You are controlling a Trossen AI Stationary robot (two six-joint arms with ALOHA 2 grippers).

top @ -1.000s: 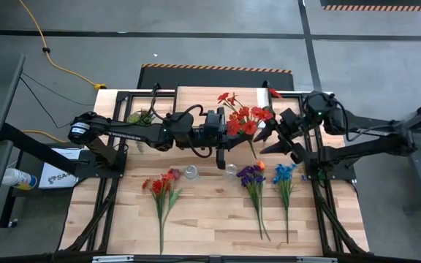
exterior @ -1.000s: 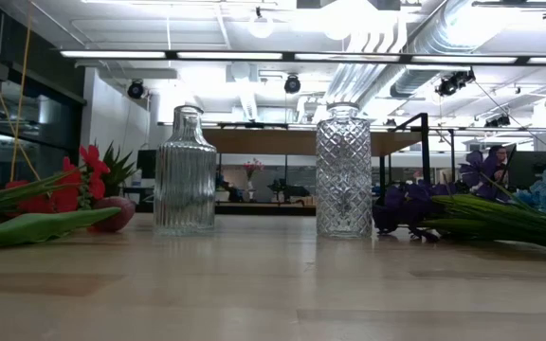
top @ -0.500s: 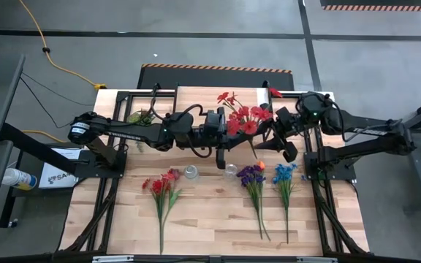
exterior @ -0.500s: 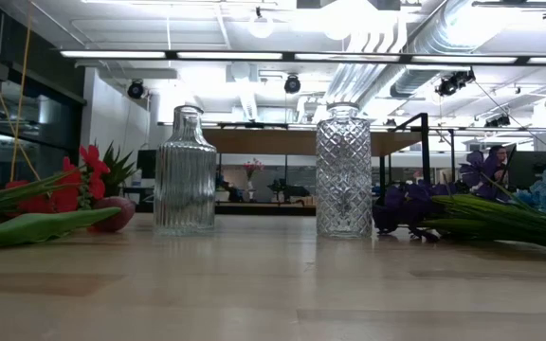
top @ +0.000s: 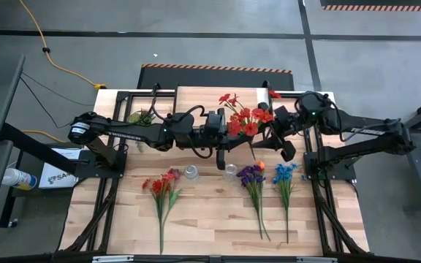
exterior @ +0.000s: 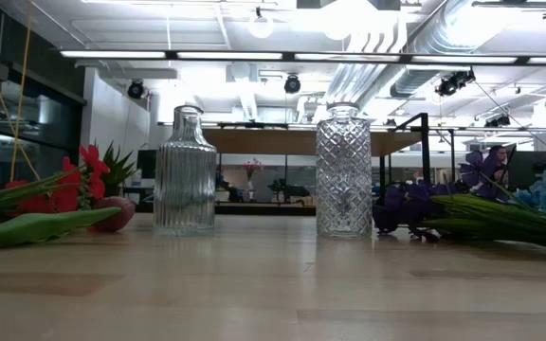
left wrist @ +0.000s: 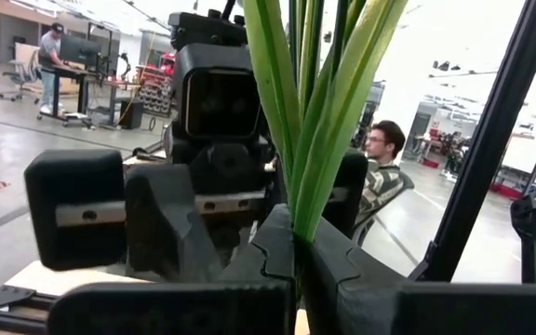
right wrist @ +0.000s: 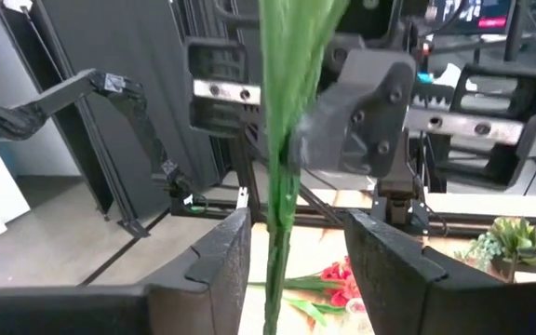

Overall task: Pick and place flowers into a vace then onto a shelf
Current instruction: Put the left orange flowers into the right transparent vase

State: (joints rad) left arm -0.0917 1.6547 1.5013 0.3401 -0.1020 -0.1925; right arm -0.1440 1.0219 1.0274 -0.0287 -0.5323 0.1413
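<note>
Red flowers (top: 243, 119) high view, bunch held up between left gripper (top: 225, 144) and right gripper (top: 271, 136), left wrist view, green stems (left wrist: 310, 112) clenched between its fingers (left wrist: 268, 256), right wrist view, stems inside parted fingers (right wrist: 217, 261), untouched.

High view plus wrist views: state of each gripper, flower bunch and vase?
Left gripper: shut on the red bunch's stems.
Right gripper: open, fingers either side of the stems.
Red bunch: held above the table.
Red-orange bunch, purple bunch, blue bunch: lying flat.
Ribbed vase, diamond-cut vase: upright, empty.
</note>
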